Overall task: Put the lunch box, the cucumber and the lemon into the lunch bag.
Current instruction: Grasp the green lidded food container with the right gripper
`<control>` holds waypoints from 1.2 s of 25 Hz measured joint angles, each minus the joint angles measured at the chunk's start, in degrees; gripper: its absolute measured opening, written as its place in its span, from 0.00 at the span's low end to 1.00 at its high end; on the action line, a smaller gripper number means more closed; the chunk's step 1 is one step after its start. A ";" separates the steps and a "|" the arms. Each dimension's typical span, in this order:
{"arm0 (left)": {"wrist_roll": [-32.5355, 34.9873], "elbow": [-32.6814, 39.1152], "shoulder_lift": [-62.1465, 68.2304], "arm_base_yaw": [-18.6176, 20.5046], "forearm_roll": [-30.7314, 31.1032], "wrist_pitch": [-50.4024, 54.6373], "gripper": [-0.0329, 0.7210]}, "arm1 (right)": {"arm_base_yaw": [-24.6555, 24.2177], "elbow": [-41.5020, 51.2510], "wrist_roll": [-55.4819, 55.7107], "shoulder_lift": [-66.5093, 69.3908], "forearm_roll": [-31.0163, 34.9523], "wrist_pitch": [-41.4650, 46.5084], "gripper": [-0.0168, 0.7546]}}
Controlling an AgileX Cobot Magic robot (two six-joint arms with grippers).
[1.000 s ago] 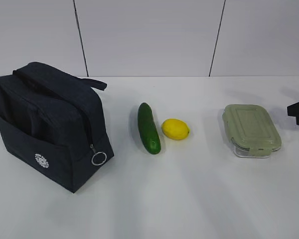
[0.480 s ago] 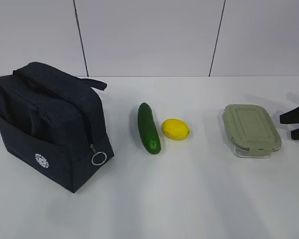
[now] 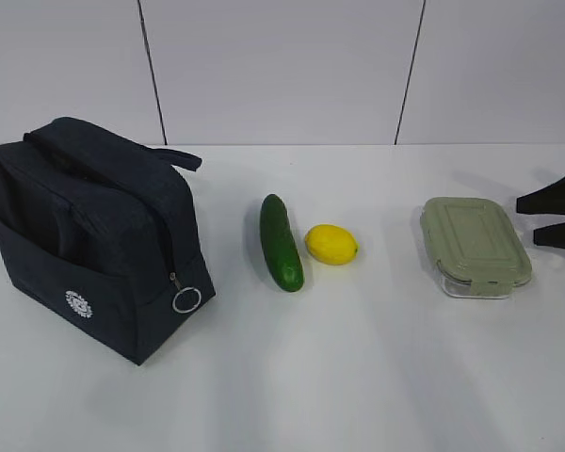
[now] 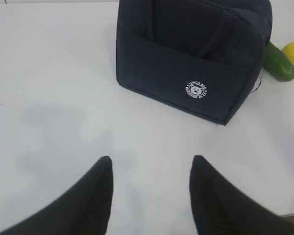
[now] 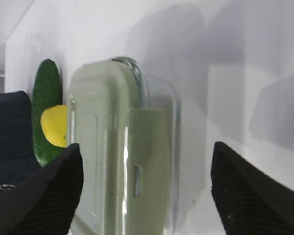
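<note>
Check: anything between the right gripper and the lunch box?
Nothing visible. The right gripper is open just right of the lunch box, with only bare table between; the cucumber and lemon lie beyond the box.

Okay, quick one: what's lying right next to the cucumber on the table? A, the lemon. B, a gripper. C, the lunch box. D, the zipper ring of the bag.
A: the lemon lies just right of the cucumber, while the lunch box sits well off to the right and the lunch bag stands apart on the left.
</note>
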 joint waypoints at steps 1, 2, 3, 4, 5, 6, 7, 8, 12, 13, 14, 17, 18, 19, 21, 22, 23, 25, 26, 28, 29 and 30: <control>0.00 0.00 0.00 0.00 0.00 0.00 0.53 | 0.00 0.00 0.08 0.00 0.79 0.00 0.79; 0.00 0.00 0.00 0.00 0.00 0.00 0.53 | 0.00 0.00 0.08 0.00 1.26 0.00 0.77; 0.00 0.00 0.00 0.00 0.00 0.00 0.53 | 0.00 0.00 0.27 0.00 1.53 0.00 0.77; 0.00 0.00 0.00 0.00 0.00 0.00 0.53 | 0.00 0.00 0.38 0.00 1.92 0.00 0.76; 0.00 0.00 0.00 0.00 0.00 0.00 0.53 | 0.00 0.00 0.38 0.00 2.31 0.00 0.76; 0.00 0.00 0.00 0.00 0.00 0.00 0.53 | 0.07 0.00 0.42 0.00 2.86 0.00 0.76; 0.00 0.00 0.00 0.00 0.00 0.00 0.53 | 0.07 0.00 0.51 0.00 3.55 0.00 0.76; 0.00 0.00 0.00 0.00 0.00 0.00 0.53 | 0.07 0.00 0.51 0.00 4.36 0.00 0.75; 0.00 0.00 0.00 0.00 0.00 0.00 0.53 | 0.07 0.00 0.51 0.00 6.03 0.00 0.75; 0.00 0.00 0.00 0.00 0.00 0.00 0.53 | 0.07 0.00 0.51 0.00 5.78 0.00 0.75; 0.00 0.00 0.00 0.00 0.00 0.00 0.53 | 0.07 0.00 0.51 0.00 5.01 0.00 0.75; 0.00 0.00 0.00 0.00 0.00 0.00 0.53 | 0.07 0.00 0.32 0.00 0.36 0.00 0.75; 0.00 0.00 0.00 0.00 0.00 0.00 0.53 | 0.07 0.00 0.17 0.00 -1.15 0.00 0.75; 0.00 0.00 0.00 0.00 0.00 0.00 0.53 | 0.07 0.00 0.03 0.00 -1.97 0.00 0.75; 0.00 0.00 0.00 0.00 0.00 0.00 0.53 | 0.07 0.00 -0.12 0.00 -2.63 0.00 0.75; 0.00 0.00 0.00 0.00 0.00 0.00 0.53 | 0.07 0.00 -0.12 0.00 -2.72 0.00 0.75; 0.00 0.00 0.00 0.00 0.00 0.00 0.53 | 0.22 0.00 -0.16 0.00 -2.87 0.00 0.75; 0.00 0.00 0.00 0.00 0.00 0.00 0.53 | 0.76 0.00 -0.25 0.00 -3.15 0.00 0.75; 0.00 0.00 0.00 0.00 0.00 0.00 0.53 | 1.24 0.00 -0.25 0.00 -3.25 0.00 0.75; 0.00 0.00 0.00 0.00 0.00 0.00 0.53 | 2.33 0.00 -0.25 0.00 -3.35 0.00 0.75; 0.00 0.00 0.00 0.00 0.00 0.00 0.53 | 2.99 0.00 -0.25 0.00 -3.66 0.00 0.75; 0.00 0.00 0.00 0.00 0.00 0.00 0.53 | 3.62 0.00 -0.25 0.00 -3.92 0.00 0.75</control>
